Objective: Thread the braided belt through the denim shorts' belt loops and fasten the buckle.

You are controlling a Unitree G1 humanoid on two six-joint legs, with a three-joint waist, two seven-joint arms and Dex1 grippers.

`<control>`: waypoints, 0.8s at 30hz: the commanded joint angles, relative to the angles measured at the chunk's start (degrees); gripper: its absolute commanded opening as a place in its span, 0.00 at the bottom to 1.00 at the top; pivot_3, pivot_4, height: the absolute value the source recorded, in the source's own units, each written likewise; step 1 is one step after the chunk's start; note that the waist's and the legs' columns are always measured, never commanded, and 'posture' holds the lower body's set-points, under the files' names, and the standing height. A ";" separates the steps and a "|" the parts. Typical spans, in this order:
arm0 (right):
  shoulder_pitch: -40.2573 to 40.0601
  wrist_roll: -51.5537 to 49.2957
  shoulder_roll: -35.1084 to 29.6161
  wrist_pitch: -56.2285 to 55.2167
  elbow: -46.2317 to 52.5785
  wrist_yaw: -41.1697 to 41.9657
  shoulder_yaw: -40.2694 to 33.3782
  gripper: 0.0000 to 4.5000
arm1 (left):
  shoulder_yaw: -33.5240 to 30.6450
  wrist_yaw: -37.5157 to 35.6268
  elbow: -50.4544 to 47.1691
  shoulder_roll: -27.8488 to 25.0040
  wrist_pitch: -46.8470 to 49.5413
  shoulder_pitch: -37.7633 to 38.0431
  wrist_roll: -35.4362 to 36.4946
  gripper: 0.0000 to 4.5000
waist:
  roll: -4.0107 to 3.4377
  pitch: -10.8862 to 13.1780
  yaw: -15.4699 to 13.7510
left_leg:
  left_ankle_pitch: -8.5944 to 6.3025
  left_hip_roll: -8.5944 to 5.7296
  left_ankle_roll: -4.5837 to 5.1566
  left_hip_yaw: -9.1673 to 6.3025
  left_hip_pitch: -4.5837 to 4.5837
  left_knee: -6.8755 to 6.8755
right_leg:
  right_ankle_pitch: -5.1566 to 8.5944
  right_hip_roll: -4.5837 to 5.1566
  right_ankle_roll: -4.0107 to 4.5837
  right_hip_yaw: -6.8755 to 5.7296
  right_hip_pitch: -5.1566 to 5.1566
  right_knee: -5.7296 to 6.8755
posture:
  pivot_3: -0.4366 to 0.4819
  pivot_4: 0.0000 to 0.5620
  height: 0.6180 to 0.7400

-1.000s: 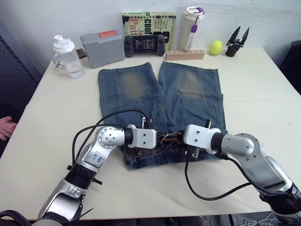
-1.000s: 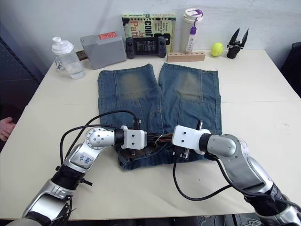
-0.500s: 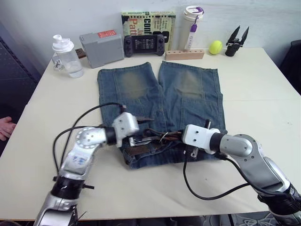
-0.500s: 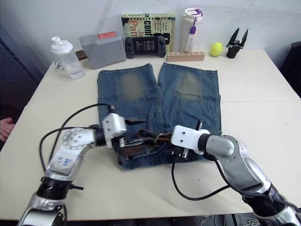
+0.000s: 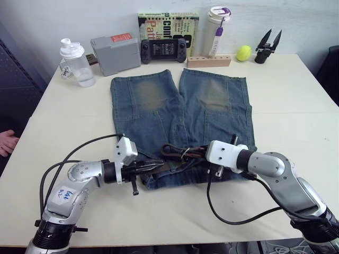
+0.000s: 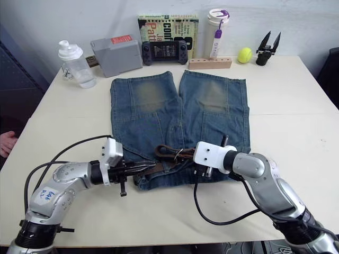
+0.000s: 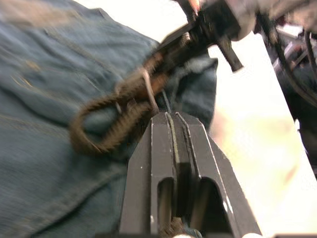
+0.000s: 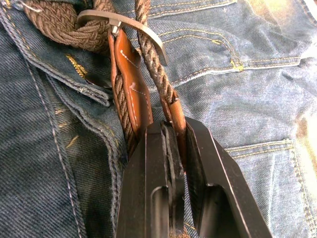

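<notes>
Denim shorts (image 5: 180, 114) lay mid-table (image 5: 296, 106), bare tabletop either side, left gripper (image 5: 153, 165) pinched together at waistband, right gripper (image 8: 171, 130) clamped on braided belt (image 8: 148, 64), buckle (image 8: 124, 22) clear in right wrist view

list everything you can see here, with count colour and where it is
faded blue denim shorts: 1, mid-table, legs pointing away
dark brown braided belt: 1, looped at the waistband
silver metal buckle: 1, on the belt
clear shaker bottle: 1, far left
grey box: 1, far edge
black handheld console: 1, against a green book
wooden block: 1
white lidded cup: 1
yellow-green ball: 1
black spare gripper: 1, far right
person's hand: 1, left edge
left end effector: shut, at the waistband
right end effector: shut on the belt
</notes>
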State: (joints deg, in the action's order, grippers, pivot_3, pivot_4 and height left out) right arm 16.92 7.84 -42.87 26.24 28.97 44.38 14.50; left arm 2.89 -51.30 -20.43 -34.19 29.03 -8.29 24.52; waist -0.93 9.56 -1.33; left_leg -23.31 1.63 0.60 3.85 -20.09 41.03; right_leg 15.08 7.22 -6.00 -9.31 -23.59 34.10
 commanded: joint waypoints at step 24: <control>-25.85 5.85 -8.71 -30.94 -20.01 -14.87 -30.02 0.00 | 9.39 2.85 11.17 -3.82 -17.43 1.46 -17.07 0.01 | -0.39 -0.24 -0.33 | -0.02 0.02 0.03 0.06 0.97 -0.28 | 0.00 0.10 0.00 0.19 0.83 -0.15 | 0.48 0.27 0.88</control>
State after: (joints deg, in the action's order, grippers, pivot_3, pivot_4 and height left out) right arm -9.36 11.58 -51.53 -0.28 13.64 33.28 -12.45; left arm 11.86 -49.51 -13.29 -36.84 12.00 -8.48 11.75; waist -1.33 9.32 -1.66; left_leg -23.33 1.66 0.63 3.90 -19.14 40.75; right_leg 15.08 7.35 -6.00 -9.13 -22.76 33.95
